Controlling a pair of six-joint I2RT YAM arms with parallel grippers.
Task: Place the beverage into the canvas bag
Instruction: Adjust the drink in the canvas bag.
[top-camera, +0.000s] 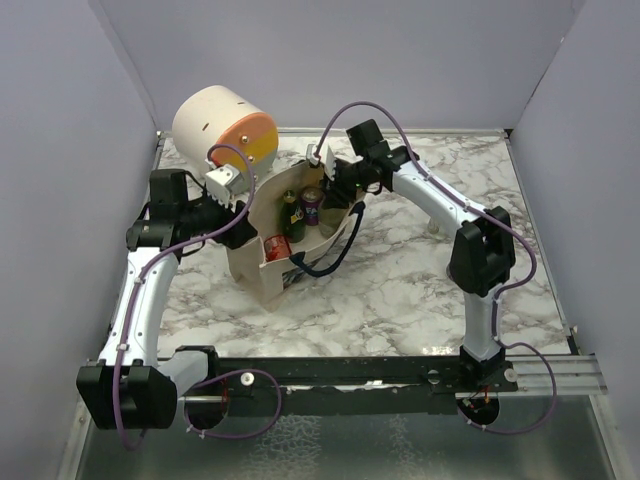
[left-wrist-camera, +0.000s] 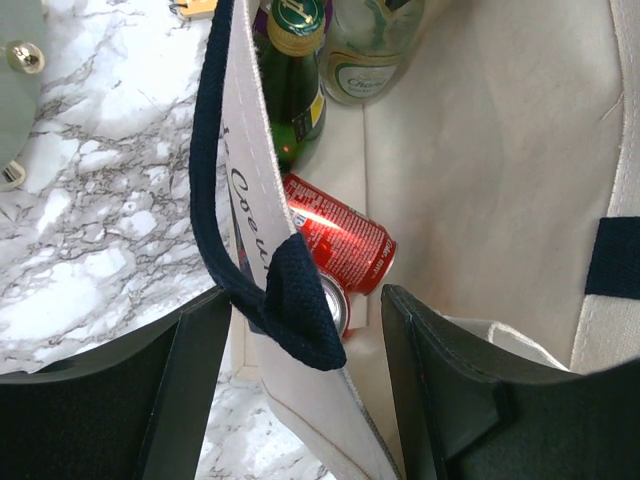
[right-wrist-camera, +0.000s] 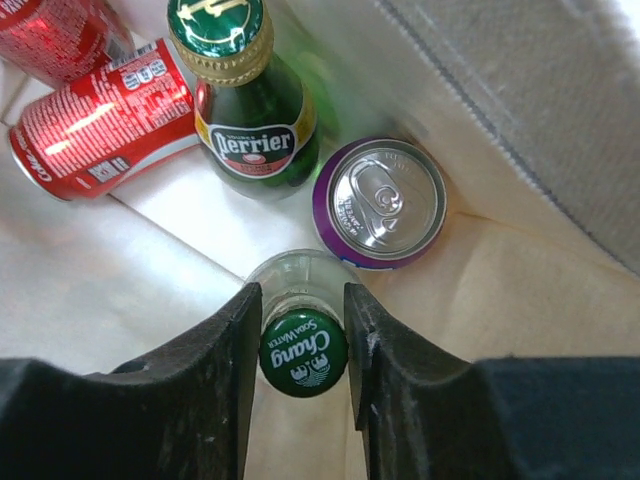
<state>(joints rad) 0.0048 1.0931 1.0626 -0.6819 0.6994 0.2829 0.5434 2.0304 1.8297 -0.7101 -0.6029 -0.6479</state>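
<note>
- Lying on its side at the tabletop's (top-camera: 400, 290) far-left corner is a cream-and-orange drum (top-camera: 215, 120).
- Left claw (left-wrist-camera: 305, 298) stands apart, clamping nothing, with its fingers astride one wall and the navy handle (left-wrist-camera: 295, 300) of the canvas bag (left-wrist-camera: 480, 150).
- Inside the bag, a red can (right-wrist-camera: 100, 130) lies flat, while a green Perrier bottle (right-wrist-camera: 255, 120) and a purple can (right-wrist-camera: 380, 200) stand upright.
- Right claw (right-wrist-camera: 302, 292) is clamped on the capped neck of the beverage bottle (right-wrist-camera: 303, 355), which stands upright inside the bag, just beside the purple can.

White links, black joints on left arm (top-camera: 135, 300), right arm (top-camera: 435, 192); looping purple cables (top-camera: 360, 104); black pincer fingers (left-wrist-camera: 190, 400)
</note>
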